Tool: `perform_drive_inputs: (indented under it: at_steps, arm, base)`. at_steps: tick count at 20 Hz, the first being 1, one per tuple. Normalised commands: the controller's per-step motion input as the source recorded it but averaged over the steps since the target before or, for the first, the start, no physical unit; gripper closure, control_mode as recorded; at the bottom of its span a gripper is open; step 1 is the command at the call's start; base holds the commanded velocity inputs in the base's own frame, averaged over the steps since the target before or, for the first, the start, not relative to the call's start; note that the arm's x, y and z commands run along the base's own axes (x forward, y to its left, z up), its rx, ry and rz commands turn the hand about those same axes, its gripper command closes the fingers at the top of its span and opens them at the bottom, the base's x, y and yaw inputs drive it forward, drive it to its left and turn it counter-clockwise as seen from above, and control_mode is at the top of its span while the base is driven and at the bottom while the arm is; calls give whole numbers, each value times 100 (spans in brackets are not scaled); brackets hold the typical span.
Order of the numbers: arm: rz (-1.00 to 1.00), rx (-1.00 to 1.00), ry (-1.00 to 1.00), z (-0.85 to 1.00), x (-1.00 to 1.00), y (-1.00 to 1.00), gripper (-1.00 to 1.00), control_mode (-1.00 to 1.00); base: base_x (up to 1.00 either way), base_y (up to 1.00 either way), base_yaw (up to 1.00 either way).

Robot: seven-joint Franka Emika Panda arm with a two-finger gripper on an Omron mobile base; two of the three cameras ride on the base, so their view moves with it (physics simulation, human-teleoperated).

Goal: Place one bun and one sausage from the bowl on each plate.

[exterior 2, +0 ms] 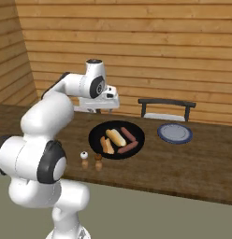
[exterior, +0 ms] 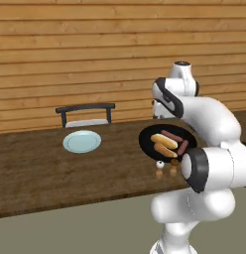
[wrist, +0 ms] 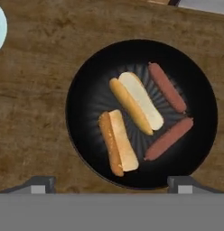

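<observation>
Looking down from the hand, you see all the food in the black bowl [wrist: 86, 81]: two buns [wrist: 137, 100] and two sausages [wrist: 166, 86], so neither plate is served and every transfer is left. Your gripper [wrist: 111, 182] hangs wide open above the bowl's near rim, holding nothing. The pale blue-green plate [exterior: 82, 141] lies bare, well apart to the bowl's left; the dark blue-grey plate [exterior 2: 175, 133] sits bare, near the chair [exterior 2: 165, 108]. Two small shakers [exterior 2: 84, 160] stand just beside the bowl toward the table's front edge, so mind them; the tabletop between bowl and plates is open
</observation>
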Motion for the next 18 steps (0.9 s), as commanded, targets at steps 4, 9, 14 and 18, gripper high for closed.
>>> perform_drive_inputs:
  at_steps: [4, 9, 14, 18]
  arm:
    - [0, 0, 11, -25, 57, -54, -100, -100]
    - [0, -4, 6, -28, 42, -29, -100, -100]
    - [0, -9, 3, -35, 17, -6, -100, -100]
    - [0, -1, 6, -29, 3, -11, -100, -100]
  base:
    - [0, 0, 0]
    - [0, 0, 0]
    - [0, 0, 0]
    - [0, 0, 0]
